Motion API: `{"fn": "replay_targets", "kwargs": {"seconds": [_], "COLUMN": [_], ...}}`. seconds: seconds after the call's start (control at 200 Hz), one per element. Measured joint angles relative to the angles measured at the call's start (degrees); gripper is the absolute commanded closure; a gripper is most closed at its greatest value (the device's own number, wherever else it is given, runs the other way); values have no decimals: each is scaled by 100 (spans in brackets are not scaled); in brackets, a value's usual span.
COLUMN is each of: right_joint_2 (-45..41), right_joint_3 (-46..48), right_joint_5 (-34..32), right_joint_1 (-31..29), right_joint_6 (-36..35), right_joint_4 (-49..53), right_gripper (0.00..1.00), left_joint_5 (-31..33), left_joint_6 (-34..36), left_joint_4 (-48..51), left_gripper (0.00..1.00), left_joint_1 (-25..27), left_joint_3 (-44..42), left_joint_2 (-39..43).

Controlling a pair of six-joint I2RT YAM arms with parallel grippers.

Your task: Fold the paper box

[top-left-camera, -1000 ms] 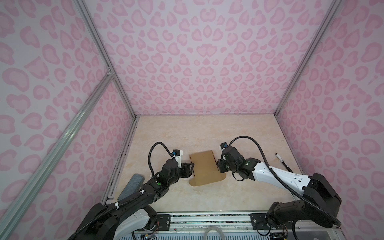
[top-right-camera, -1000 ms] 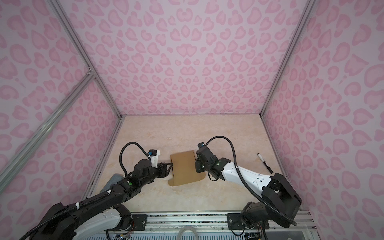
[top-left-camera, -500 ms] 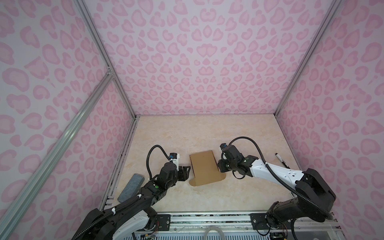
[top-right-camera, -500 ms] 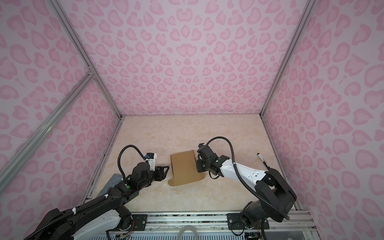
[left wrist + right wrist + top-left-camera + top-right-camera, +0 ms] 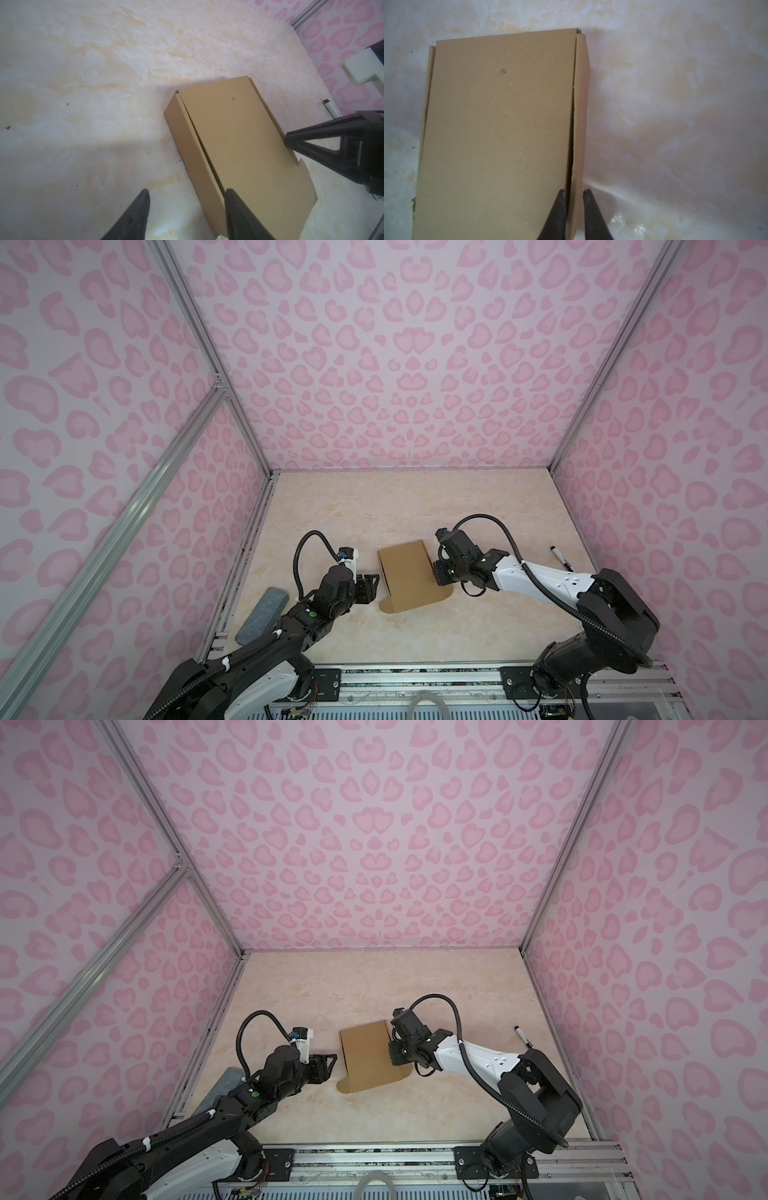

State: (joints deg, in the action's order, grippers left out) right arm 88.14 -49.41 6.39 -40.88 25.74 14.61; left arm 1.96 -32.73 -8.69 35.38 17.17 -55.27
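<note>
Roughly at the middle of the table [image 5: 374,506], a little toward 6 o'clock, the paper box [image 5: 409,576] lies flat as a shallow brown carton with its lid down. In both top views its long axis runs from 12 to 6 o'clock, with the near end leaning slightly toward 5. The squared end faces 12. The tuck flap [image 5: 415,603], with its rounded corners, sticks out from the lid's edge, points to 6 and is not tucked in.

At the box's 9 o'clock side the left gripper [image 5: 373,587] sits just beside the long wall, its jaws spread apart and holding nothing. In the left wrist view one fingertip [image 5: 229,199] overlaps the lid's edge; whether it touches the cardboard cannot be told.

At the box's 3 o'clock side the right gripper [image 5: 575,193] meets the opposite long wall. Its jaws stand close together astride that upright side wall, one finger over the lid's edge and the other outside the wall. Whether they actually pinch the cardboard cannot be told.

A grey felt block [image 5: 262,614] lies at 8 o'clock by the table's edge, well apart from the box. A marker pen [image 5: 561,559] lies at 3 o'clock near the wall, also well apart.
</note>
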Motion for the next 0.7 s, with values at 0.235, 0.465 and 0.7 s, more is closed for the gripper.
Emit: {"fn": "replay_targets", "kwargs": {"seconds": [0.235,0.465,0.7], "right_joint_2": [11,-98,-260], "right_joint_3": [28,98,203], "right_joint_5": [55,66,127], "right_joint_1": [-2,0,76], "right_joint_6": [4,17,63], "right_joint_4": [-125,-96,-50], "right_gripper": [90,97,100], "left_joint_5": [0,7,109], "left_joint_6": [2,2,-74], "left_joint_4": [2,15,39], "left_gripper": [40,38,24], "left_joint_1": [0,0,0], "left_joint_3": [0,0,-116], "left_joint_2": [0,-2,190]}}
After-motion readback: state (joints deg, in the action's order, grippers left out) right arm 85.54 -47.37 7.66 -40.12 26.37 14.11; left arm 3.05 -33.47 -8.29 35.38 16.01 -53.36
